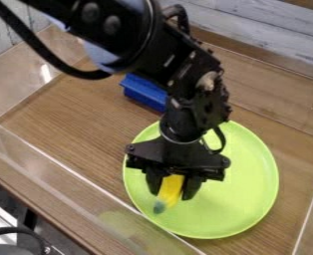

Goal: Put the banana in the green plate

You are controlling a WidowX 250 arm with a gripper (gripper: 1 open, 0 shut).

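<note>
The green plate (246, 184) lies on the wooden table at the lower right. Over its near-left part the black gripper (171, 187) points straight down and is shut on the banana (166, 197). The banana is yellow, and its lower end with a dark tip pokes out below the fingers, just above or at the plate's surface. Its upper part is hidden by the fingers and the arm.
A blue block (142, 92) sits on the table behind the plate, partly covered by the arm. A clear plastic wall (66, 189) runs along the near-left side. A wooden rim (272, 60) borders the table at the back right.
</note>
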